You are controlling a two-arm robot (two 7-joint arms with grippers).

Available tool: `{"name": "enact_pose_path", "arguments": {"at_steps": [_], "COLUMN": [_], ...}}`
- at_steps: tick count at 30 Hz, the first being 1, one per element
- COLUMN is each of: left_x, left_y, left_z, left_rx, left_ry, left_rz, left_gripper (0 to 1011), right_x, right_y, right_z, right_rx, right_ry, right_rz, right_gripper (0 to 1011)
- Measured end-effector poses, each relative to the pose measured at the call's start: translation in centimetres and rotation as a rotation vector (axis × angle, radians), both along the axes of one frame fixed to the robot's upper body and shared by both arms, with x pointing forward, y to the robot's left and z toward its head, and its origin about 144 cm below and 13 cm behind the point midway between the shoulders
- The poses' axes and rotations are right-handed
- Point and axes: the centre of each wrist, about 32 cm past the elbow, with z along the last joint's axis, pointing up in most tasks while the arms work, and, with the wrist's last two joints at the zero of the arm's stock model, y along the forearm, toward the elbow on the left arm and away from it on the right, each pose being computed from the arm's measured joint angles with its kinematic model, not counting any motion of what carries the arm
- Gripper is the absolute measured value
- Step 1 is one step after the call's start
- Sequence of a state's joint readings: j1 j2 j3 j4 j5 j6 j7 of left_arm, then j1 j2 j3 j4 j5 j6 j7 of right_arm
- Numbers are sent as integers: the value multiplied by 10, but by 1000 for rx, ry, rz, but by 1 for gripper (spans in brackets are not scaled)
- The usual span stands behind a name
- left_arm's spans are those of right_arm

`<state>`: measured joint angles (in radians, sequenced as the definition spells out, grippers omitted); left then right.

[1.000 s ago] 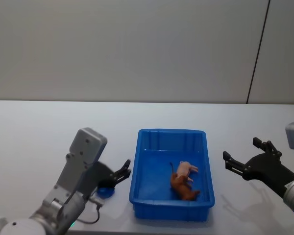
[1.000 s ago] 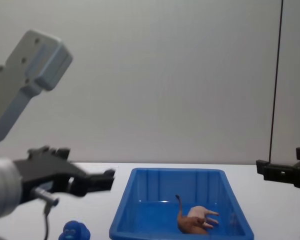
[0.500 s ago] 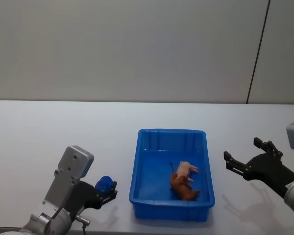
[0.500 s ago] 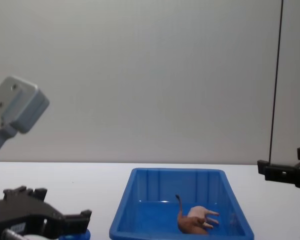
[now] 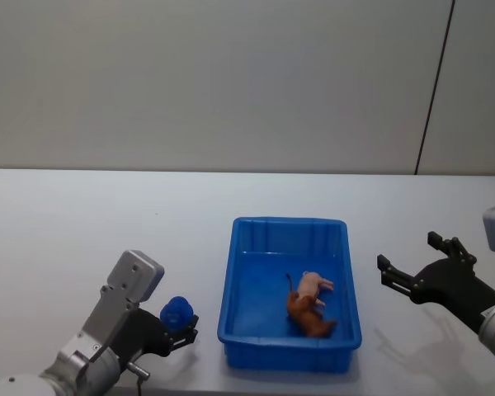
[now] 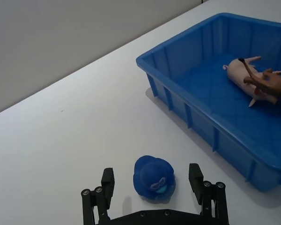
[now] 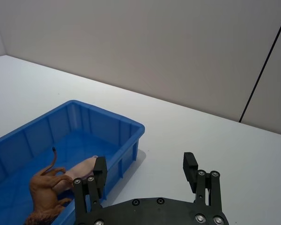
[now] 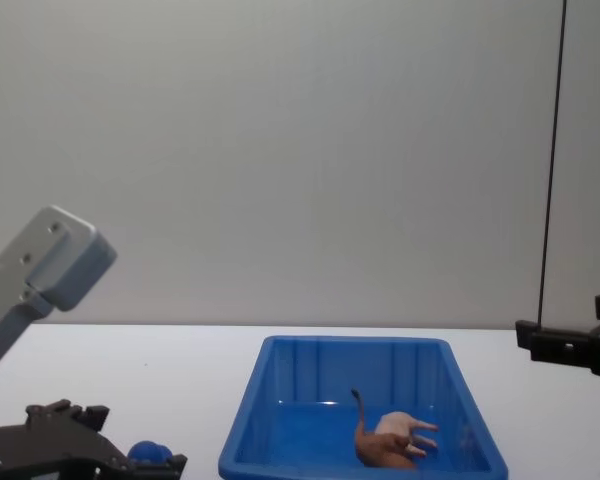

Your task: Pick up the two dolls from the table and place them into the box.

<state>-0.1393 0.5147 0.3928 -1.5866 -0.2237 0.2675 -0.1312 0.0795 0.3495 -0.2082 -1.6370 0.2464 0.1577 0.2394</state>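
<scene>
Two dolls [image 5: 309, 304] in one box [image 5: 289, 231]; one blue doll [image 6: 154, 178] between wide left gripper [image 6: 152, 187] fingers

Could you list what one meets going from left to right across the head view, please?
Left pincer open around the blue doll → blue box → brown doll and pink doll inside it → right pincer, open.

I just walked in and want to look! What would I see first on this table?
First, the big blue box in the middle of the table, with a brown animal doll and a pink doll lying against each other inside. Next, on the table to its left, a small round blue doll sits between the open fingers of the left gripper. The right gripper hangs open on the box's other side.
</scene>
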Motion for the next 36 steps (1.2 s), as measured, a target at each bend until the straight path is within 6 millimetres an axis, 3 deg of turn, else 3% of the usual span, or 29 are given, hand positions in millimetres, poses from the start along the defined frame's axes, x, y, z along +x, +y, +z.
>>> {"name": "enact_pose_path", "arguments": {"at_steps": [13,19,28,36], "left_x": [24,30,36,39], "left_y": [8,10,10,9], "left_z": [-15,-20,-23,-21], "left_rx": [35,44,48,56], "left_ry": [27,36,42,41], "left_rz": [-51,-66,-79,-86], "left_gripper": [997,862,567,509], "right_x": [0,0,0,0], "right_y": [0,0,0,0], "right_z": [0,0,0,0], "right_rx": [0,0,0,0], "right_ry": [0,0,0,0], "right_rz": [0,0,0,0], "right_gripper": [1001,1001,1001,1001]}}
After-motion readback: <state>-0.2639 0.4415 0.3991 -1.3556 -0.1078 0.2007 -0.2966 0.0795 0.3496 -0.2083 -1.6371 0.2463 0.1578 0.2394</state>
